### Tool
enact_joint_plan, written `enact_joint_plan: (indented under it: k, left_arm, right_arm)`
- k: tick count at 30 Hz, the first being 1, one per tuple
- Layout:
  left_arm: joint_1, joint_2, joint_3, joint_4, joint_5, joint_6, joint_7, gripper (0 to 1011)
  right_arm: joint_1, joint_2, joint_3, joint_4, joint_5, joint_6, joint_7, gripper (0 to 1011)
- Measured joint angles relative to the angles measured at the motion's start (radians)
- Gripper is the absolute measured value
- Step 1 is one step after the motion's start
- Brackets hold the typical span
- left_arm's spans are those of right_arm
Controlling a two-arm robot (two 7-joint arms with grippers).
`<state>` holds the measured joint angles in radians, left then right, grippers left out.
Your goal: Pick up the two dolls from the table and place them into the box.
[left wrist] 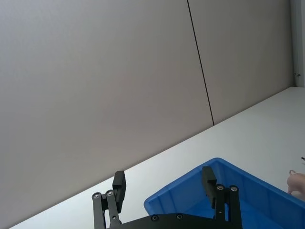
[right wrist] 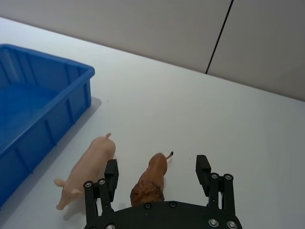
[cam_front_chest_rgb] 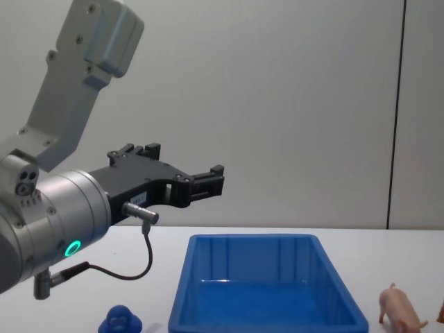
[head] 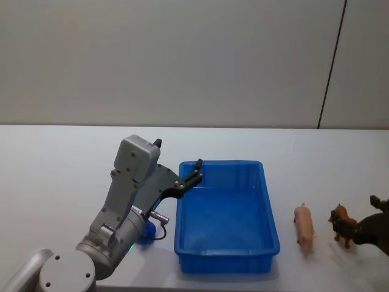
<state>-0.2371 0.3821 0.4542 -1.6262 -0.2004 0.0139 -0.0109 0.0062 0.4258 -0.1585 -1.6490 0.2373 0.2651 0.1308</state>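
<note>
Right wrist view: right gripper (right wrist: 157,163), released, straddles brown four-legged toy animal (right wrist: 150,180) right of pink toy pig. Skewed closure could knock it into pink toy pig (right wrist: 88,169). Left gripper (left wrist: 163,175), released, hovers above bright-blue plastic bin's (cam_front_chest_rgb: 253,238) left rim.

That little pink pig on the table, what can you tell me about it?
The pig is a small pale-pink toy, smooth like plastic, with a snout, short legs and a thin upturned tail. It stands upright on the white table, snout toward the robot, tail toward the wall, between the blue box and the brown animal, touching neither. Nothing holds it.
</note>
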Motion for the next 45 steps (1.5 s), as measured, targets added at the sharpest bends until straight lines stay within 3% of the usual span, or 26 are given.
enact_joint_plan:
  k: [13,20,23,34,45]
  left_arm:
    - [0.000,0.000,0.000,0.000,0.000,0.000,0.000,1002]
    - [0.000,0.000,0.000,0.000,0.000,0.000,0.000,1002]
    - [0.000,0.000,0.000,0.000,0.000,0.000,0.000,1002]
    - [0.000,0.000,0.000,0.000,0.000,0.000,0.000,1002]
    - [0.000,0.000,0.000,0.000,0.000,0.000,0.000,1002]
  right_arm:
    - [0.026,-0.016,-0.014,0.044,-0.026,0.072,0.033,994]
    - [0.041,-0.025,-0.019,0.067,-0.032,0.101,0.043,865]
    - [0.044,-0.028,-0.020,0.073,-0.032,0.109,0.045,740]
    - [0.048,-0.031,-0.020,0.078,-0.033,0.114,0.049,441]
    - [0.045,-0.033,-0.017,0.061,-0.043,0.050,0.033,437]
